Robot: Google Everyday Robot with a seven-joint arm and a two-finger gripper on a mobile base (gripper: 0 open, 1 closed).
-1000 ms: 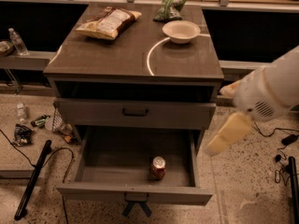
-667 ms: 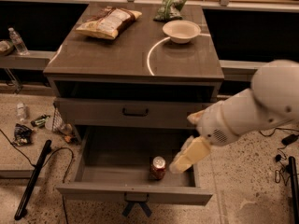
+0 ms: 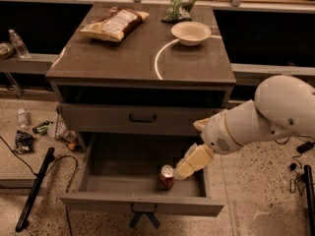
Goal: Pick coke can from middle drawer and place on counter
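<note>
The coke can [image 3: 166, 177], red with a silver top, stands upright in the open middle drawer [image 3: 142, 204], near its front and right of the middle. My gripper [image 3: 183, 170] reaches down into the drawer from the right, its tip right beside the can's top on the can's right side. The white arm [image 3: 266, 119] comes in from the right. The counter [image 3: 133, 58] is the cabinet's glossy grey-brown top with a thin white curved line.
On the counter lie a chip bag [image 3: 114, 23], a green bag [image 3: 178, 5] and a white bowl [image 3: 191, 33]. A shut upper drawer front [image 3: 133, 118] is above the open one. Bottles and litter [image 3: 29, 132] lie on the floor at left, with a black cable [image 3: 34, 188].
My arm has swung in from the right and lowered into the drawer, bringing the gripper from outside the drawer's right side to just beside the can. The can has not moved.
</note>
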